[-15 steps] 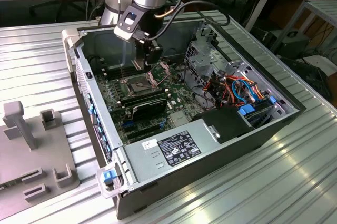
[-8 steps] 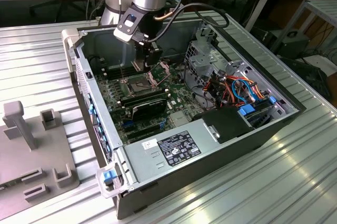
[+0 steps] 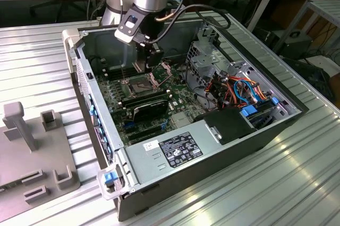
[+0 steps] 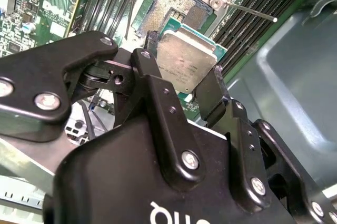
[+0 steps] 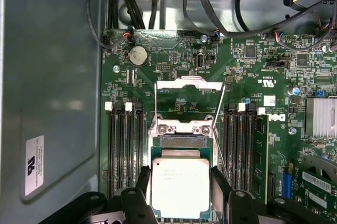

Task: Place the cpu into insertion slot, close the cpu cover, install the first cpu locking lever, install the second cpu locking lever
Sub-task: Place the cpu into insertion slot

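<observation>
My gripper [image 5: 181, 190] is shut on the cpu [image 5: 180, 184], a flat square chip with a dull silver top, clamped by its two opposite edges between the black fingers [image 5: 220, 184]. In the second wrist view the cpu [image 4: 185, 65] hangs tilted just above and beside the insertion slot [image 4: 167, 9], whose dark pin field lies bare. The cpu cover [image 5: 189, 80] stands swung open behind the insertion slot [image 5: 181, 140]. A thin locking lever [image 4: 247, 10] sticks out unlatched next to the slot. In the exterior view the gripper [image 3: 143, 66] hovers over the insertion slot [image 3: 139, 83] inside the open computer case.
Long black memory slots [image 5: 125, 145] flank the socket on both sides. A black card [image 3: 149, 106] lies in front of it, a grey power supply [image 3: 175, 149] nearer still. Coloured cables [image 3: 241, 88] and a drive cage [image 3: 204, 58] fill the exterior view's right. A grey fixture [image 3: 32, 146] stands outside the case.
</observation>
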Controlling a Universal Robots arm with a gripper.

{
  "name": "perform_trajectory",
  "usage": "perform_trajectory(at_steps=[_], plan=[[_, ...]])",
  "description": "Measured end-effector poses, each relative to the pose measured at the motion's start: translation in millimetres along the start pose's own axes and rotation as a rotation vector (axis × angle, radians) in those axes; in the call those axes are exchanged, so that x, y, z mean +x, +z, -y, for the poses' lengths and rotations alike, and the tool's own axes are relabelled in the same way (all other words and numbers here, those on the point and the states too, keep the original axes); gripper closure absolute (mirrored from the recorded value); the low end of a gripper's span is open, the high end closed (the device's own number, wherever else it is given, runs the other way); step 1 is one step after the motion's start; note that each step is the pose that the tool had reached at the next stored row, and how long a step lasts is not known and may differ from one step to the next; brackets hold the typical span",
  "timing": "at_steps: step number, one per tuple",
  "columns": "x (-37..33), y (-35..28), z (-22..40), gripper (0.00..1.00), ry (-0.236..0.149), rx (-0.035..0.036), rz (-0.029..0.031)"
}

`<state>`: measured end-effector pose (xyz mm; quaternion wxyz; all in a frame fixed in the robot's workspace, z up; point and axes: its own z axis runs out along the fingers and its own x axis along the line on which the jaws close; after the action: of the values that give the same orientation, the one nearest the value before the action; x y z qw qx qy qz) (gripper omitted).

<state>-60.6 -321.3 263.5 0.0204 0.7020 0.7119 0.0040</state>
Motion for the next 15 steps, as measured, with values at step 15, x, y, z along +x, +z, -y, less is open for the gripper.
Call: perform_trajectory(at_steps=[15], plan=[[0.5, 22.2, 0.8, 0.46, 0.0, 0.0032, 0.0001]])
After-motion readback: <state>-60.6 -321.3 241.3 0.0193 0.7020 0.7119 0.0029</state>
